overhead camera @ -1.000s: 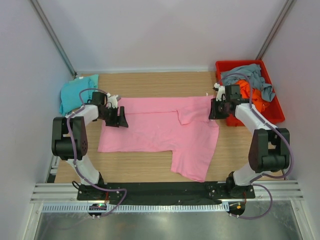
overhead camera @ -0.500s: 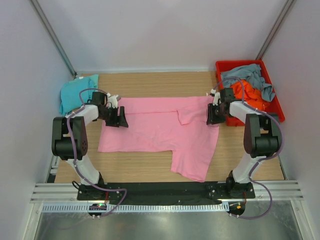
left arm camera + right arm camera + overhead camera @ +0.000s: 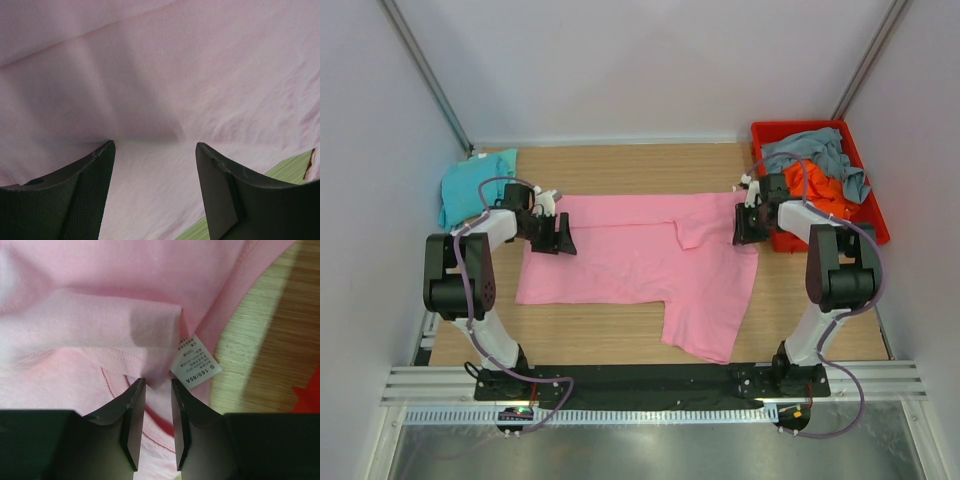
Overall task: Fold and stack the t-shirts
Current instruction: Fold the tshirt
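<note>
Across the middle of the counter (image 3: 620,162) the pink t-shirt (image 3: 630,262) lies spread flat. At its left edge the left claw (image 3: 561,240) stands released, jaws wide apart over the cloth. At its right edge, by the collar and size label (image 3: 194,363), the right claw (image 3: 154,383) has its jaws narrowly parted around a fold; whether they pinch it I cannot tell.

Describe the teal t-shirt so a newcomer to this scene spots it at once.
On the wooden table, look to the far left corner. The teal t-shirt lies folded there. It is the only teal cloth: the pink t-shirt is spread mid-table, and the orange t-shirt and grey-blue t-shirt sit in the red bin at far right.
</note>
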`<state>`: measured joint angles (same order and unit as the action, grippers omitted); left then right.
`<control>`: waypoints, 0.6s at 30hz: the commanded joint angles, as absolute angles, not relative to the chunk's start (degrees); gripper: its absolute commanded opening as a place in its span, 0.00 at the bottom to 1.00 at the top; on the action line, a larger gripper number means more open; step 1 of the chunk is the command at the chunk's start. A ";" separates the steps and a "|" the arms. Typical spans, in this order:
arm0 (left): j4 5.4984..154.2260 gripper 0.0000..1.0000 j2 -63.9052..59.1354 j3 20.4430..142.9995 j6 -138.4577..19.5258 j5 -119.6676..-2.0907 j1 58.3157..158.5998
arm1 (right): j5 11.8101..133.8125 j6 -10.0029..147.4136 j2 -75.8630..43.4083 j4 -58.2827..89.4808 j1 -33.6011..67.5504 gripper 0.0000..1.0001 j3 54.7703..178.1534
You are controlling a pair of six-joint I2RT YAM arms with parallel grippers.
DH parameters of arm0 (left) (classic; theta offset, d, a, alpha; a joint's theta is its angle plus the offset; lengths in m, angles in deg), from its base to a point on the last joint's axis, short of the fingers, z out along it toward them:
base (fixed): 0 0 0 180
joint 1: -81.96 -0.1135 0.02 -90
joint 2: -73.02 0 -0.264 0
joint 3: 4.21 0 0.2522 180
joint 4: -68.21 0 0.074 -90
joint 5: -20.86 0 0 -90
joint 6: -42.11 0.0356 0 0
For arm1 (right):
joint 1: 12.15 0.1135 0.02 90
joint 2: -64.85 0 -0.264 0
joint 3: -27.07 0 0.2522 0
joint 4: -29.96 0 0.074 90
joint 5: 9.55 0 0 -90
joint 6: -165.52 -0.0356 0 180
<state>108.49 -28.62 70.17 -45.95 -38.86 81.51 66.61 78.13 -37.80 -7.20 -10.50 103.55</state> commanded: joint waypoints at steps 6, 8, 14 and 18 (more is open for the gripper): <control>108.07 0.68 -30.95 69.76 -44.72 -41.10 81.43 | 66.74 77.28 -39.48 -4.46 -10.66 0.19 105.96; 108.07 0.68 -31.13 69.76 -44.72 -41.10 81.34 | 67.00 77.28 -38.69 -4.28 -10.66 0.10 105.25; 108.07 0.68 -31.22 69.76 -44.72 -41.10 81.43 | 67.36 77.63 -32.98 -6.13 -10.66 0.03 103.58; 108.07 0.68 -31.48 69.76 -44.63 -41.10 81.52 | 66.13 77.72 -28.58 -9.11 -10.75 0.02 103.23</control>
<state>108.49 -28.65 70.17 -45.95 -38.86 81.51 66.78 77.54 -34.58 -7.57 -10.50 103.07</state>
